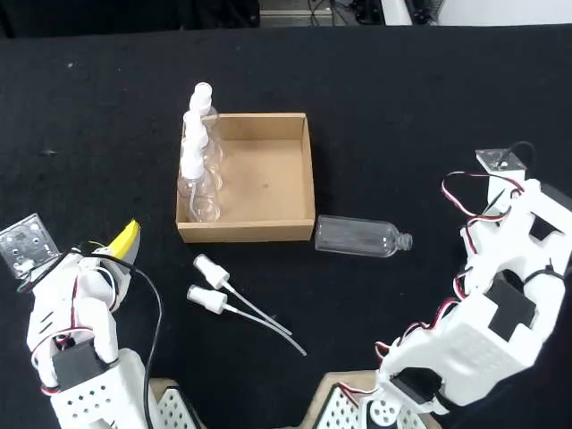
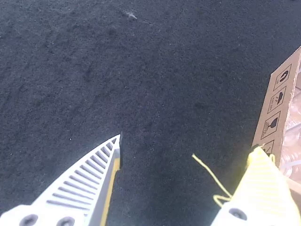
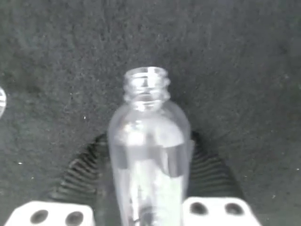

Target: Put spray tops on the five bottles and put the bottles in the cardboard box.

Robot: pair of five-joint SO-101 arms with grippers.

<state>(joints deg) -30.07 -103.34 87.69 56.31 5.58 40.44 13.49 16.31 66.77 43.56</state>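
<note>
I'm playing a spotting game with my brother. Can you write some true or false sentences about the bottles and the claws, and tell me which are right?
1. Three capped bottles are in the cardboard box. True.
2. The lying bottle beside the box wears a spray top. False: its neck is bare.
3. Two loose spray tops lie on the table. True.
4. The left claw grips a spray top. False: it is open and grips nothing.
5. The right claw holds a topless bottle. True.
</note>
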